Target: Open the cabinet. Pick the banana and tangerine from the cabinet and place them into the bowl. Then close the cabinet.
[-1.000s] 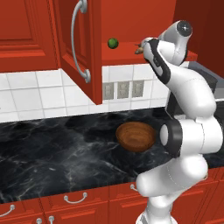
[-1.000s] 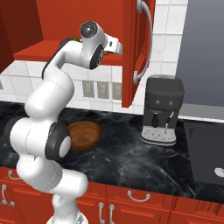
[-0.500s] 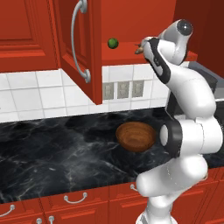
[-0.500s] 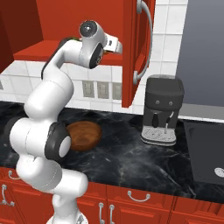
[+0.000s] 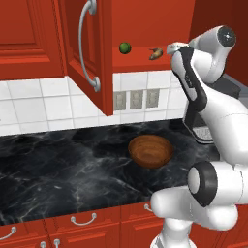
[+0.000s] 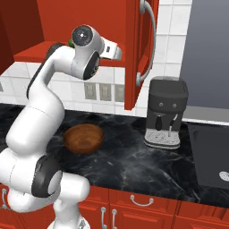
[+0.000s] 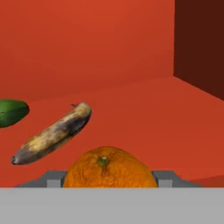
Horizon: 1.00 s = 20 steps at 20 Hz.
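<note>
– Arm pose, please: how does it stand?
– It rises from the base, bends at the elbow above the counter (image 5: 58,169) and reaches up to the open cabinet (image 5: 72,58). The gripper (image 5: 173,48) is at the shelf edge, pointing inside, level with the shelf.

– And the hand, is it loose or closed?
– Closed on fruit. In the hand view the two finger tips (image 7: 52,179) press on both sides of the tangerine (image 7: 107,168), which is held between them.

– How many things are on the shelf?
– Two: one banana (image 7: 54,133) and one green ball (image 7: 11,111). The banana lies just behind the tangerine, to its left in the hand view, apart from it. The green ball is further left, beside the banana's far end.

– Where is the bowl (image 5: 150,151)?
– One bowl, on the counter below the cabinet, with nothing in it.

– What else is around?
– One black coffee machine (image 6: 166,112) stands on the counter, to the right of the bowl. Both cabinet doors are swung out, one on each side of the arm; the right door (image 6: 136,53) hangs near the hand. Three wall sockets (image 5: 136,99) are on the white tiles under the shelf.
</note>
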Available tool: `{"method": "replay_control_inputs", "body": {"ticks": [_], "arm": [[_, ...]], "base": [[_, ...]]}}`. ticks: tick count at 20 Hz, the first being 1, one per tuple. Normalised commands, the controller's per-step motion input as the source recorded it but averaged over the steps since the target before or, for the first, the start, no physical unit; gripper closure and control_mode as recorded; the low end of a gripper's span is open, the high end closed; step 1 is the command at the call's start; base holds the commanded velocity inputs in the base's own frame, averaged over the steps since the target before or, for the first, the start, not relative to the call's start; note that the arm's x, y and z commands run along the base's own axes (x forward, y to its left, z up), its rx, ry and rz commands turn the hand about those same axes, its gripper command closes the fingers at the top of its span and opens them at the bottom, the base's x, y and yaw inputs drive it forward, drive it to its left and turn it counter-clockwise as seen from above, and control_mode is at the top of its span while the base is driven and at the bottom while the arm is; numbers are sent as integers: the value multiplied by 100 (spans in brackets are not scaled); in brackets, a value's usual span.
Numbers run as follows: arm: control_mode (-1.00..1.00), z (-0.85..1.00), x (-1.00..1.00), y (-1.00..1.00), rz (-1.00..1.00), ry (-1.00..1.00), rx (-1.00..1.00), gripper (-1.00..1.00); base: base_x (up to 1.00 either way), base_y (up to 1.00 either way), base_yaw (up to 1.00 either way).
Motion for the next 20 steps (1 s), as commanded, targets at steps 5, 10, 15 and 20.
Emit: {"method": "replay_control_inputs", "body": {"ticks": [5,10,15,20], "arm": [[-100,45,-100,6,0,-1,9,100],[-100,45,-100,15,0,0,7,100],[-100,-12,-100,16,3,0,0,100],[-100,-56,-80,30,8,6,-1,100]], "base": [[0,0,0],[0,0,0],[0,0,0],[0,0,0]]}}
